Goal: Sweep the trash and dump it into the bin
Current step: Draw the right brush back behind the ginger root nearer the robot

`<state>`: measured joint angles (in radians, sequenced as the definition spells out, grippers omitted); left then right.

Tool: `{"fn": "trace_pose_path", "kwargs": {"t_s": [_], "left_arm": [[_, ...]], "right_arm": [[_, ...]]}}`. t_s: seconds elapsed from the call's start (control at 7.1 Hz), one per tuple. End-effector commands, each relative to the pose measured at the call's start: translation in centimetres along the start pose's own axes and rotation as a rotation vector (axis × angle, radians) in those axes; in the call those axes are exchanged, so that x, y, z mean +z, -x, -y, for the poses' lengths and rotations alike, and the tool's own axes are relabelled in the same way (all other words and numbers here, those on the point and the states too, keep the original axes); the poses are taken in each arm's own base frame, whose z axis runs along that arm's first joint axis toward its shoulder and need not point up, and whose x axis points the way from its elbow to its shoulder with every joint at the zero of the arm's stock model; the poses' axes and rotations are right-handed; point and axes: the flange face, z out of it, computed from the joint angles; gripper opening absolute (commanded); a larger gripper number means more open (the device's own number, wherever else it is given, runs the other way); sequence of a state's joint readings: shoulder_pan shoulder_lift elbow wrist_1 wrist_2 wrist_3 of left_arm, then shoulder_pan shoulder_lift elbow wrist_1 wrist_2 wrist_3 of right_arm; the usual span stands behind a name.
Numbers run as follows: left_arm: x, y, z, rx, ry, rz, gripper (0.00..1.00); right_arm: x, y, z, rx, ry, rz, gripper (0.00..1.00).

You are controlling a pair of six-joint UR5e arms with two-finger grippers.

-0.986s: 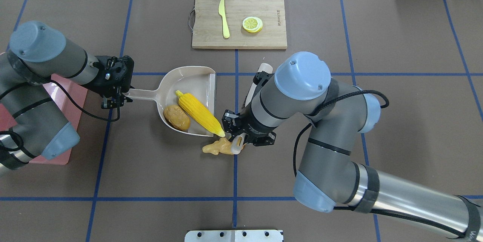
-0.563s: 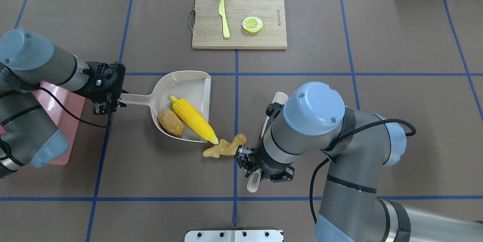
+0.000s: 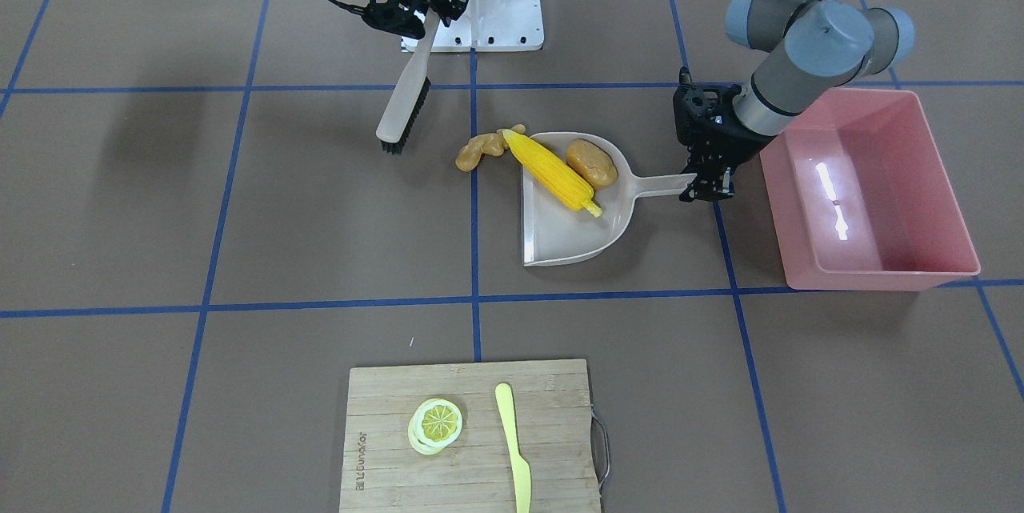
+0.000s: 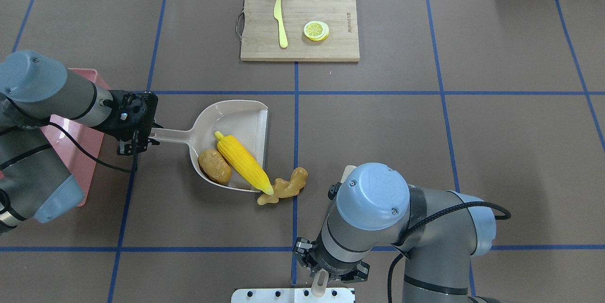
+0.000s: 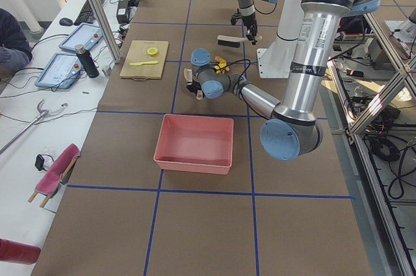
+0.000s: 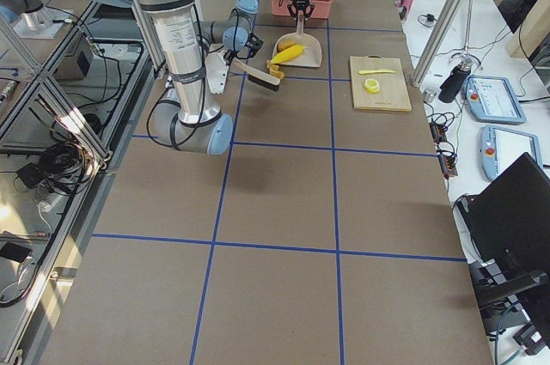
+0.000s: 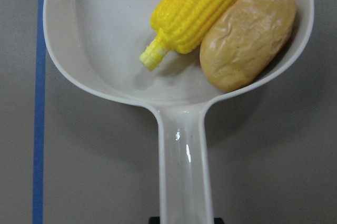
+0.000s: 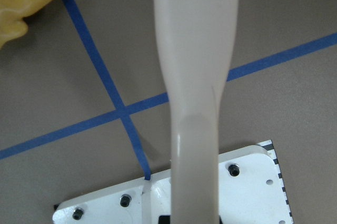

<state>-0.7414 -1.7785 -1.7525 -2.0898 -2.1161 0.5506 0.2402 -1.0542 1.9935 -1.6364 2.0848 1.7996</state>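
Observation:
The translucent white dustpan lies on the table with the yellow corn cob and the brown potato in it. The tan ginger root lies on the table just outside the pan's mouth, against the corn's tip. My left gripper is shut on the dustpan's handle. My right gripper is shut on the brush handle, near the table's front edge. In the front-facing view the brush hangs tilted, apart from the ginger. The pink bin stands beside my left arm.
A wooden cutting board at the far side holds a pale yellow knife and a lemon slice. A white base plate lies under my right gripper at the near edge. The bin is partly hidden under my left arm in the overhead view.
My right arm has drawn the brush back from the ginger toward the near edge. The ginger now lies against the corn's tip. The dustpan shifted slightly.

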Motion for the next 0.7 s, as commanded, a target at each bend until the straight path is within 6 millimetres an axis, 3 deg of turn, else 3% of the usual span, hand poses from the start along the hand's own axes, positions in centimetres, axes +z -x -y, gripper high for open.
{"fn": "trace_pose_path", "kwargs": {"t_s": [0.0,0.28,0.56], "left_arm": [[0.0,-1.1,-0.2,0.015,-0.01,-0.003,0.0],[0.0,-1.4,-0.8,0.012,-0.004,-0.007,0.0],[0.1,-1.8,-1.4,0.012,-0.003,-0.009,0.0]], "right_arm": [[0.7,0.3,0.4,-0.022,-0.001,-0.01,0.0],[0.6,0.8,0.4,-0.065,0.001,0.019,0.0],[1.4,2.7,0.9,-0.093,0.006,0.076,0.0]]}}
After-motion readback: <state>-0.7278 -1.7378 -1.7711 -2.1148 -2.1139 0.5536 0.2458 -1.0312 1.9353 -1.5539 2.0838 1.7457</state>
